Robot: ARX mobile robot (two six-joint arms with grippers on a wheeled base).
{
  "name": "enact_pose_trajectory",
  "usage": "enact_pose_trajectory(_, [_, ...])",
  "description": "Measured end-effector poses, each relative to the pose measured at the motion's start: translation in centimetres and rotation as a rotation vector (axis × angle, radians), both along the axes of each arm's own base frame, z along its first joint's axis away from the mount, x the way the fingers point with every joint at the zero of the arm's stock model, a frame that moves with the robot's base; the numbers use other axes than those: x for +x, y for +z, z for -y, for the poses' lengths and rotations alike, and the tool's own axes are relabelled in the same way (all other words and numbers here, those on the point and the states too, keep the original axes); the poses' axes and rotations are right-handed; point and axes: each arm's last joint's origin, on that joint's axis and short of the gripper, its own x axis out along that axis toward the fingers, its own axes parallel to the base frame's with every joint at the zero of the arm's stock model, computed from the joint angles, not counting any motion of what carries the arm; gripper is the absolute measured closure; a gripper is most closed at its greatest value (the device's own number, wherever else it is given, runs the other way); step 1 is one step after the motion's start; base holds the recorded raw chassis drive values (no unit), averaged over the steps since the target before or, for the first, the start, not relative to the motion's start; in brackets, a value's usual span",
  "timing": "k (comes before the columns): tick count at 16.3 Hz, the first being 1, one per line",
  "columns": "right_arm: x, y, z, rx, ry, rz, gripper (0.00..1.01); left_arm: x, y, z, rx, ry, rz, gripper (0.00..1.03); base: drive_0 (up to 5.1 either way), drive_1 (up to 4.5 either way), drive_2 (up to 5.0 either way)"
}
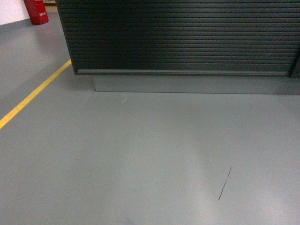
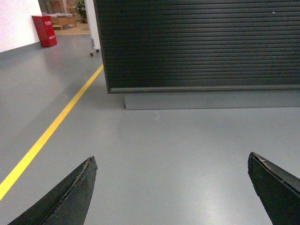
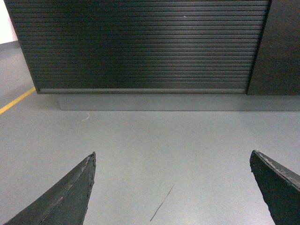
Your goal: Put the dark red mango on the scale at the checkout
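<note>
The robot faces the checkout (image 1: 183,37) from the floor side; only its dark ribbed front panel and grey base (image 1: 197,84) show. The counter top, the scale and the dark red mango appear in no view.

Risk: with the head camera angled at the floor (image 1: 140,159), the robot cannot confirm where the fruit or the scale sit. Any reach begun from this pose would be blind. A further advance of the wheeled base could also bring it against the grey base, since the panel fills the upper part of every view.

The left gripper (image 2: 171,187) has its jaws spread wide, nothing between them but bare floor. The right gripper (image 3: 171,187) stands the same: wide apart and empty. Both point forward, nearly level, toward the counter.

The mango's position relative to either set of jaws cannot be told. Neither gripper carries it, and it probably lies above or outside the camera frames.

A yellow floor line (image 1: 33,96) runs at left, beside a red object (image 1: 36,11) by the wall.
</note>
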Motion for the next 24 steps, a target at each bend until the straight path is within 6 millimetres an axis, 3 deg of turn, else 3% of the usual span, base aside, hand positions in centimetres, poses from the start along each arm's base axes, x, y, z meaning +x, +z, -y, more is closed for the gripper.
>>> enact_pose_trajectory(24, [0.00, -0.01, 0.00, 0.000, 0.000, -0.001, 0.03, 0.00, 0.03, 0.00, 0.000, 0.000, 0.003, 0.05, 0.0, 3.51, -3.6])
